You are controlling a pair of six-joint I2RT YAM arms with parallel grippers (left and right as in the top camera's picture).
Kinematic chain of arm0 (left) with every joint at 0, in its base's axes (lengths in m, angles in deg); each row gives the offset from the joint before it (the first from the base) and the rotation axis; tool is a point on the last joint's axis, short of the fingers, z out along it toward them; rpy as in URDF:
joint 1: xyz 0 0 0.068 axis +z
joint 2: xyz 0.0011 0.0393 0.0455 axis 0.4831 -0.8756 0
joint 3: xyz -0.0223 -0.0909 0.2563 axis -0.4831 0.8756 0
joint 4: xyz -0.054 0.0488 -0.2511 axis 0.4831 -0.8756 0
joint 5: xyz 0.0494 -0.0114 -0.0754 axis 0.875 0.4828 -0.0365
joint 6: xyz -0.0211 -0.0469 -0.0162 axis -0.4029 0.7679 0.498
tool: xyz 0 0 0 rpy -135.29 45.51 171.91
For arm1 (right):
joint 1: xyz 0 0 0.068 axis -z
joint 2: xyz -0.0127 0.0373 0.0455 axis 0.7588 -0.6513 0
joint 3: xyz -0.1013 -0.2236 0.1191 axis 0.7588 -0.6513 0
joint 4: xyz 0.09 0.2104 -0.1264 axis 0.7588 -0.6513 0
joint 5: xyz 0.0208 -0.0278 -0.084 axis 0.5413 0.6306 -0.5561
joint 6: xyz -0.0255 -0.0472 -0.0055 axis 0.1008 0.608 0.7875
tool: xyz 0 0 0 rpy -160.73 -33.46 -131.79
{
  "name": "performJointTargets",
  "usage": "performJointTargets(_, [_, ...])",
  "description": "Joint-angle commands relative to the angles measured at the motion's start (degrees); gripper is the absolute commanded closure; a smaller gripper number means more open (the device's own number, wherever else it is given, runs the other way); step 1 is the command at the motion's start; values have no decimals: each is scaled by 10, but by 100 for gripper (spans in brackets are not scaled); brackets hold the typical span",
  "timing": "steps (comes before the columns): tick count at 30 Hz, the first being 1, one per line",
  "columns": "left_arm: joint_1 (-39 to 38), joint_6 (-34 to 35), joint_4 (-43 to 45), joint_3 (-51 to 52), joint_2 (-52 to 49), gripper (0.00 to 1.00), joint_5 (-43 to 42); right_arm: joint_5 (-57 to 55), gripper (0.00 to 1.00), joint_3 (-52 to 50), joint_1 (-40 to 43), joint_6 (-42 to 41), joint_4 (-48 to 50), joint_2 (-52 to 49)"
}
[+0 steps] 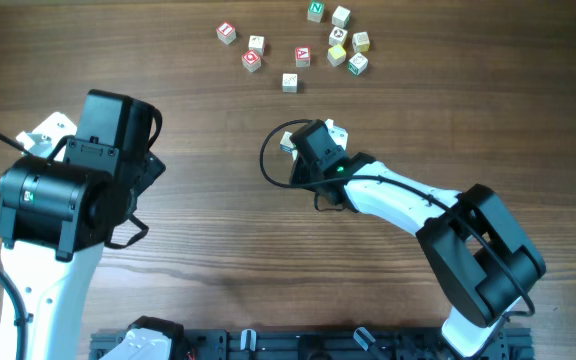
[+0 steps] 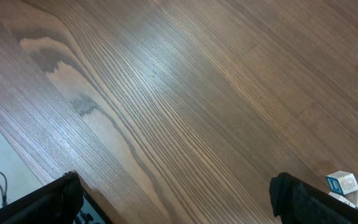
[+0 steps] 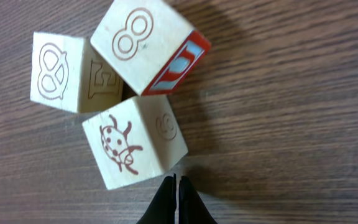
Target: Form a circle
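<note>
Dark brown wood-grain counter (image 1: 208,230) fills all three views. Near its middle sits a tight clump of three small pale wooden letter cubes (image 3: 110,87), the cubes crowded corner to corner and forming no ring. In the right wrist view, one cube carries an outlined pretzel (image 3: 55,71) on top and a letter E on its side. Beside it, a tilted cube with a figure-eight outline (image 3: 143,46) shows a red side face with a pale blue letter. Below them lies a cube with a brown ladybird drawing (image 3: 135,149). From overhead the clump (image 1: 288,143) is mostly hidden under the right arm's black wrist, with only pale corners peeking out on its left side.

The right pincer (image 3: 176,196) is pressed together, its two black fingertips meeting in a thin line and pinching nothing. The tip sits just beside the ladybird cube's lower corner; whether it touches is unclear. Its white-and-black arm (image 1: 398,200) reaches in from the near right.

Farther toward the far edge lies a loose scatter of similar pale cubes with red, green and yellow markings (image 1: 303,56), well apart from the clump.

The left pincer (image 2: 173,199) is spread wide over bare wood at the left side, one black finger (image 2: 48,202) at each lower corner of its view, holding nothing. A few pale cubes (image 2: 342,182) show at that view's right edge.
</note>
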Motion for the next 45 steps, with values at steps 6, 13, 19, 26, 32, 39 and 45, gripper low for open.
performJointTargets(6, [5,-1,0,-2,4,0,2,16,95,-3,-46,24,-3,32])
performJointTargets(13, [5,-1,0,-2,4,0,2,-45,95,-3,-68,94,52,54])
performJointTargets(19, [5,-1,0,-2,4,0,2,-71,95,-3,-61,138,88,40])
performJointTargets(26, [5,-1,0,-2,4,0,2,-67,95,10,-54,161,98,7])
performJointTargets(32, [5,-1,0,-2,4,0,2,-68,95,14,-48,163,103,-5])
performJointTargets(39, [5,-1,0,-2,4,0,2,-67,95,14,-42,162,106,-15])
performJointTargets(45, [5,-1,0,-2,4,0,2,-69,95,15,-42,162,108,-15])
